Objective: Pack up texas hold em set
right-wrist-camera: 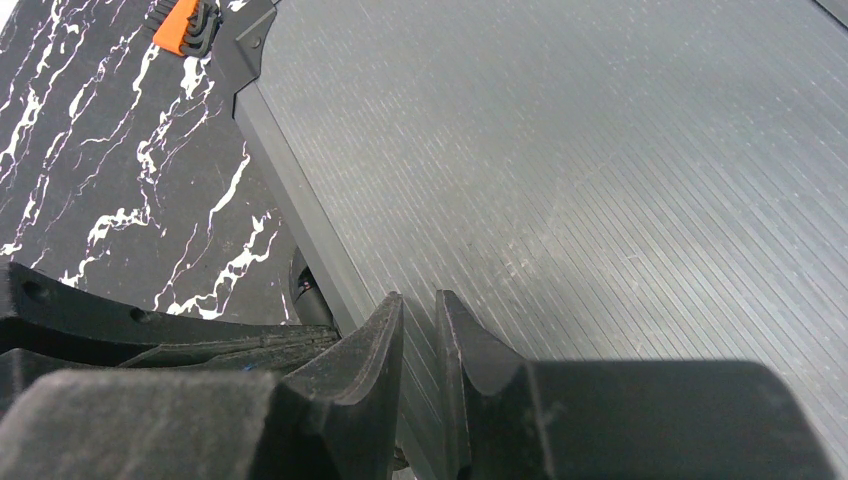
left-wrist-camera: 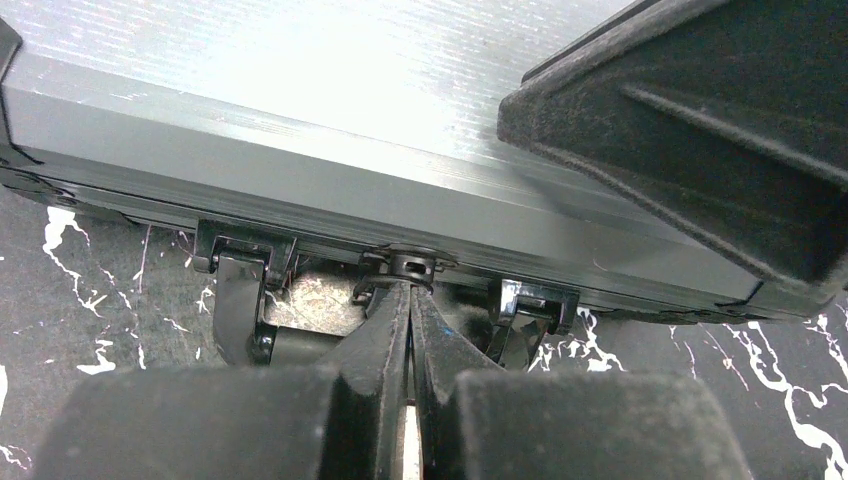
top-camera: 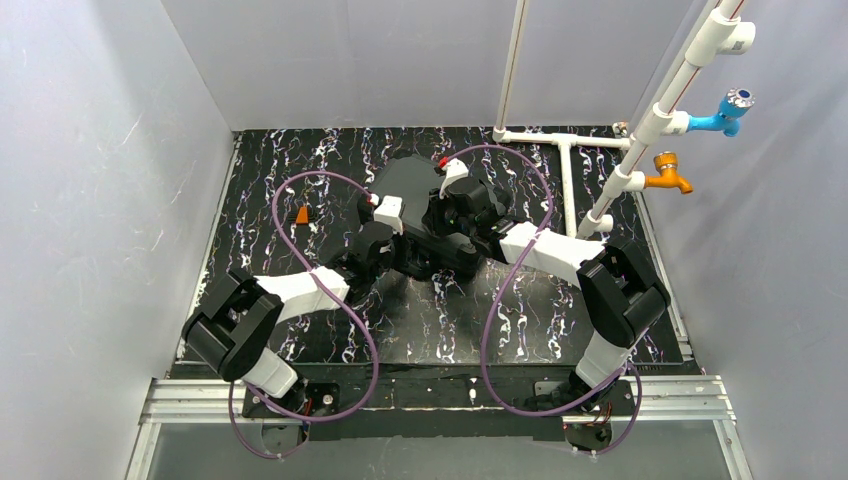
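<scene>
We are looking at the black marbled table (top-camera: 270,170), and the closed case (top-camera: 412,182) of the texas hold em set is lying flat near its centre, a little toward the upper part of the top view. There it is sitting askew to the table edges, and both wrists are covering most of it. In the left wrist view its long front side is running from the left edge down to the lower right, with the ribbed grey lid facing up and two handle mounts facing the camera.

The white pipe frame (top-camera: 565,165) is standing at the upper right, carrying a blue tap (top-camera: 728,110) and an orange tap (top-camera: 668,175).

The left arm (top-camera: 290,290) is reaching from the lower left up toward the centre, and the right arm (top-camera: 545,250) is coming from the lower right, folded at the elbow, with its wrist over the lid.

The left gripper (left-wrist-camera: 411,295) is pressed together, with its tips touching a small black fitting in the middle of the front side, between the handle mounts. The right gripper (right-wrist-camera: 420,320) is also together, with only a thin slit and nothing in it, hanging low over the lid near its long edge.

A small orange object (top-camera: 302,214) is lying left of the case.
</scene>
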Robot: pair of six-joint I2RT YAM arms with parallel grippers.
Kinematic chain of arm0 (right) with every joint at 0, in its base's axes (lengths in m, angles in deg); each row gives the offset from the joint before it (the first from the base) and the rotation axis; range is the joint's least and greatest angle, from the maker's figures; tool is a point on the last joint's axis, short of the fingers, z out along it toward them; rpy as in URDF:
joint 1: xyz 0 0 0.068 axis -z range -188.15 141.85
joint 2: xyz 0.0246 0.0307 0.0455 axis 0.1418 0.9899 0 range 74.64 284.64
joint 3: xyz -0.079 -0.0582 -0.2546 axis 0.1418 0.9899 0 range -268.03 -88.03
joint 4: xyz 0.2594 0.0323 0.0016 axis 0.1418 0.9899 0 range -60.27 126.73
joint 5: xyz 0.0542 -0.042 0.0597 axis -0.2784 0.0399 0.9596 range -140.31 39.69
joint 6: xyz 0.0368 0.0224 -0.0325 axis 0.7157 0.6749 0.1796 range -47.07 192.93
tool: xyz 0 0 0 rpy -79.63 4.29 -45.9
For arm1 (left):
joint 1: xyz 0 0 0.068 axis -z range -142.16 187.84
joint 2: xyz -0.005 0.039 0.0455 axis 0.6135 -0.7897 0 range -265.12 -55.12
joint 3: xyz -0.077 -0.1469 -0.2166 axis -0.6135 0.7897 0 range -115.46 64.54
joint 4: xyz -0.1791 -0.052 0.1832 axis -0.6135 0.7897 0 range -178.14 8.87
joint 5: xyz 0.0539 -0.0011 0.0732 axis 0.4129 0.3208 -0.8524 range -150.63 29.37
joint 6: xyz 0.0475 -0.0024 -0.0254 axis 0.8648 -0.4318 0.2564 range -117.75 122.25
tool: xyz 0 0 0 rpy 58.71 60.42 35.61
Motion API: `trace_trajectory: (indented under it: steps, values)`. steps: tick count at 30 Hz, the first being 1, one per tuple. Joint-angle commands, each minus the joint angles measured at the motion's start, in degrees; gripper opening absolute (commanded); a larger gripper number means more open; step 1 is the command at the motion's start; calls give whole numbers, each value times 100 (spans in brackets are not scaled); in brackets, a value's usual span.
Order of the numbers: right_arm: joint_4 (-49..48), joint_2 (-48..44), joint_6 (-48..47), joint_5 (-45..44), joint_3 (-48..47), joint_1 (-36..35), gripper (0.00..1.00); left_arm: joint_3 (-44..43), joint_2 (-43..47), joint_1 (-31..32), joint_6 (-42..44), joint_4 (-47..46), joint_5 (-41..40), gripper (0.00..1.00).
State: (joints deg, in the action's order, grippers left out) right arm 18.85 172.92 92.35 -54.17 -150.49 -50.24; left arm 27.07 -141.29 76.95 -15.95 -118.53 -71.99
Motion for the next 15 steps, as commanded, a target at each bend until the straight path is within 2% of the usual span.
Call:
trace_trajectory:
  steps: [1, 15]
  values:
    - [1562, 463, -17, 61, 411, -10, 27, -141, -25, -26, 54, -37, -30, 0]
    - [1553, 464, -17, 61, 436, -8, 27, -49, -216, -24, 3, -46, -145, 0]
